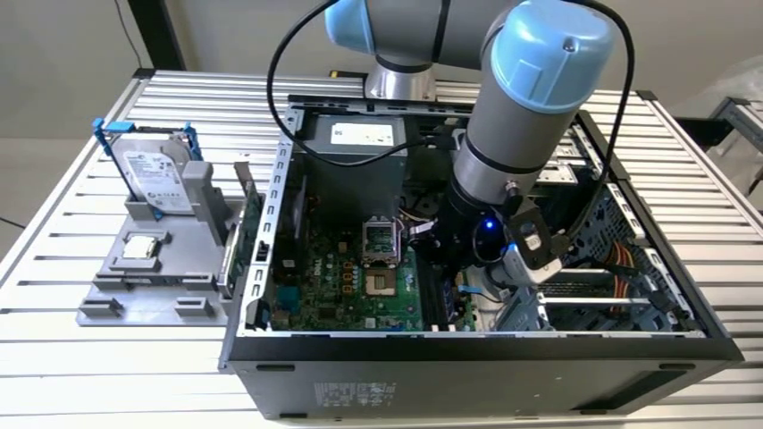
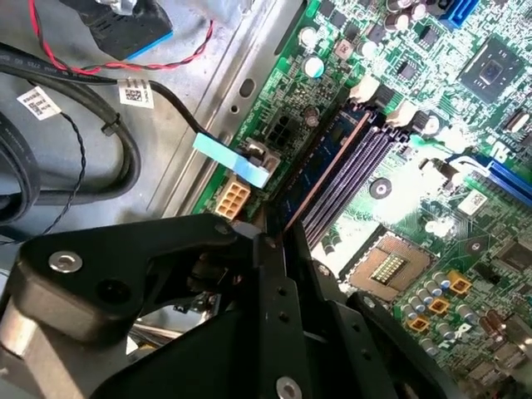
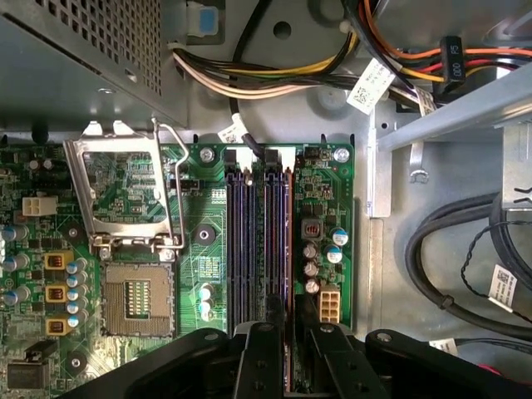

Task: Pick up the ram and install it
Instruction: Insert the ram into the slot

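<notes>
Hard drive (image 1: 157, 179) upright in grey holder (image 1: 143, 277), seemingly beside open computer case (image 1: 477, 366).

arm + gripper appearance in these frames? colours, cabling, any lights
In the exterior view, the arm is silver-grey tubing with light-blue joint caps. A black cable loops off it. A blue light glows on the black wrist hardware. In both wrist views, the gripper is matte black, with angular linkage arms, round silver pivot pins and small screw holes.
</notes>
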